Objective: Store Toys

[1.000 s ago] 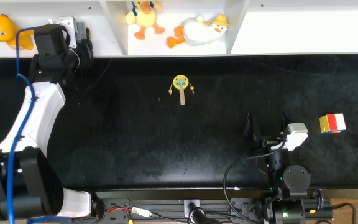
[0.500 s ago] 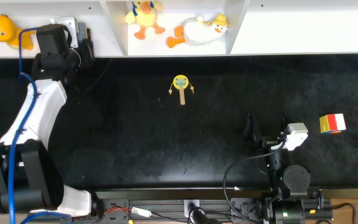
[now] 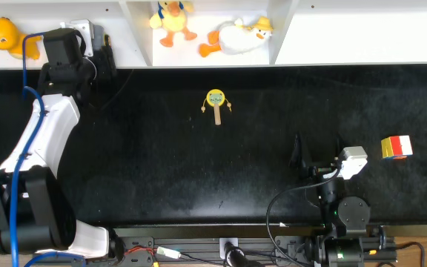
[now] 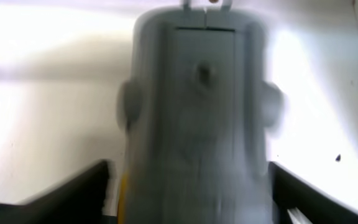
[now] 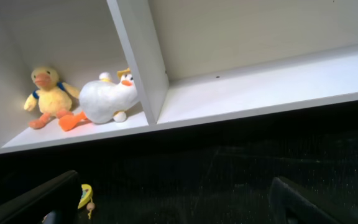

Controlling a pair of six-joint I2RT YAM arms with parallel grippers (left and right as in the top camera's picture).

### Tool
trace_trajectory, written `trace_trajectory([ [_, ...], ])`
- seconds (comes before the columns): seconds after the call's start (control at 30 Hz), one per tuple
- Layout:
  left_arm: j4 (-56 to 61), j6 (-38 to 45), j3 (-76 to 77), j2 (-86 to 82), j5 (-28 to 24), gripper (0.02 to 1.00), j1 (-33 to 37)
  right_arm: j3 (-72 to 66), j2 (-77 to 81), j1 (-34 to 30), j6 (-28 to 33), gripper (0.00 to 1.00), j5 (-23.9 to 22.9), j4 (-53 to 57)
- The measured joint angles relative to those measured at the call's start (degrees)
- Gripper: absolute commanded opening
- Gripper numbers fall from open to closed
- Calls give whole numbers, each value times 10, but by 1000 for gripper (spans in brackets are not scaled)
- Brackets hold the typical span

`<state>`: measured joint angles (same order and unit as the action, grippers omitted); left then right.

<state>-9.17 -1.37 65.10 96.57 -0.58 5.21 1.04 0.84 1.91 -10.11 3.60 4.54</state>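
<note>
Yellow duck [image 3: 173,18], white duck [image 3: 239,35], orange toy [image 3: 2,33] are shelved up top, left gripper [image 3: 102,50] sits at a grey toy [image 4: 197,112] (grip unclear), right gripper [image 5: 176,182] has fingers [image 5: 48,193] apart, rattle [image 3: 216,100] and cube [image 3: 396,147] to go.

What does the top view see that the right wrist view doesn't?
The top view adds the red, yellow and white cube on the black table and the round orange toy in the left cubby. The right wrist view adds the right cubby's white back wall. Both have the yellow duck plush, the white goose plush and the yellow stick rattle.
</note>
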Motion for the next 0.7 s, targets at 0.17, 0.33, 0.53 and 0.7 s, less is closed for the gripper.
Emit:
trace_trajectory([
  [0.17,0,-2,0,0,1,1000,0,0,0,0,0,996,0,0],
  [0.33,-4,-2,0,0,1,1000,0,0,0,0,0,998,0,0],
  [0.53,-73,-2,0,-33,4,998,0,0,0,0,0,996,0,0],
  [0.7,-172,-7,2,-129,23,996,0,0,0,0,0,996,0,0],
])
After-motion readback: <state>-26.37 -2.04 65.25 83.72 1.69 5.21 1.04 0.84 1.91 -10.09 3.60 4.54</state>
